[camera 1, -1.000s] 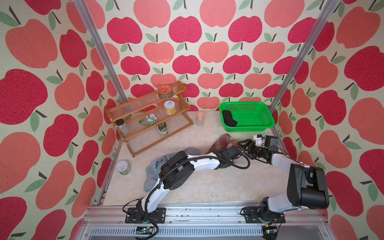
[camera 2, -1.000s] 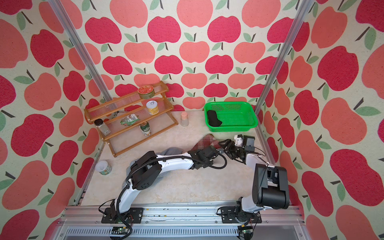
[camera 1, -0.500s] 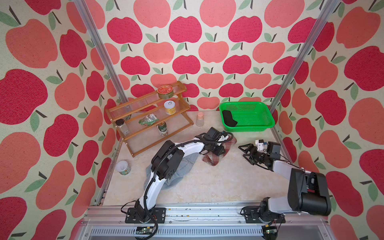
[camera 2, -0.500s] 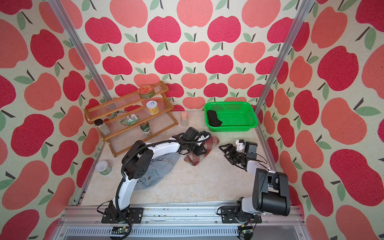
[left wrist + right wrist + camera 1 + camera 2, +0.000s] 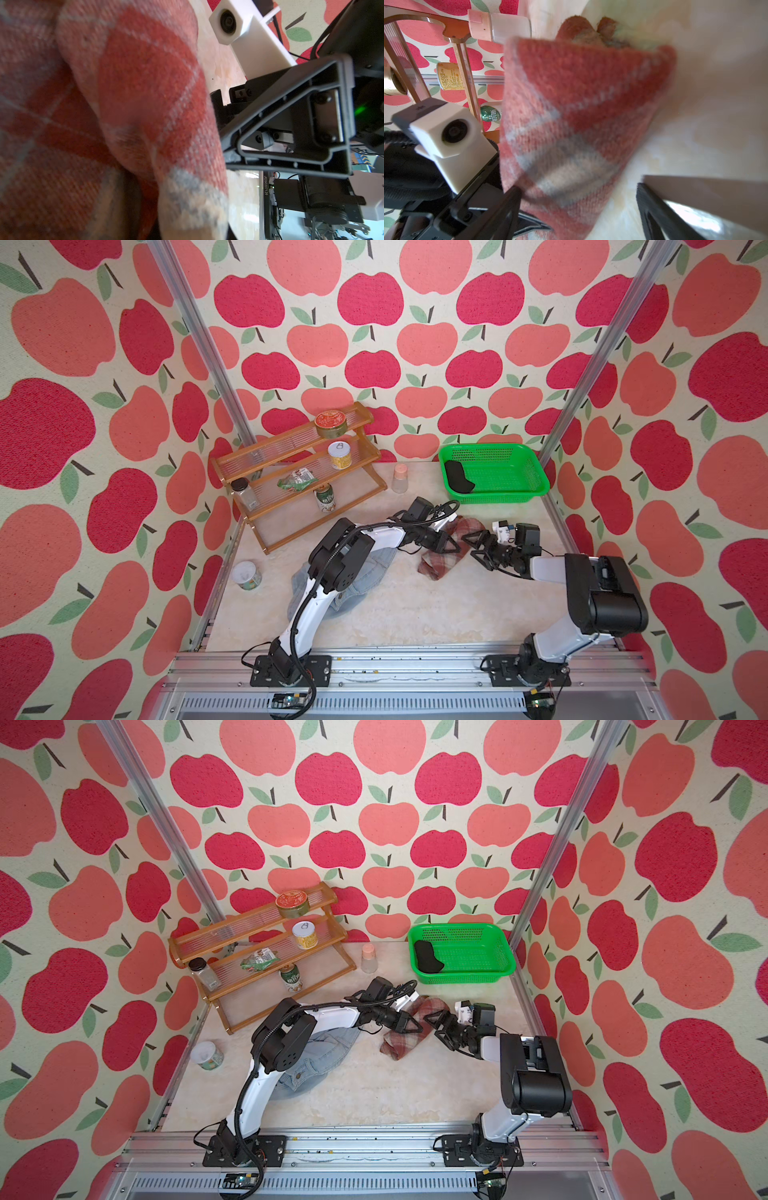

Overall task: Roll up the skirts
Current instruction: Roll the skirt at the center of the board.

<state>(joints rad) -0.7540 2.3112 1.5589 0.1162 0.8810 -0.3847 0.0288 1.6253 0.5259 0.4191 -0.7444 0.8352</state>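
The plaid skirt lies partly rolled on the table between both grippers. My left gripper is shut on its left side, and the cloth fills the left wrist view and hides the jaws. My right gripper stands open at the skirt's right end. In the right wrist view that end reaches in between the two spread fingers. The denim skirt lies crumpled under my left arm. The black skirt rests in the green basket.
A wooden rack with cans and a jar stands at the back left. A small pink-capped bottle stands beside it. A white-lidded can sits near the left wall. The basket is right behind the grippers.
My left gripper has held the plaid skirt in about the same place. The right gripper has opened wider and shifted left to the skirt's end.
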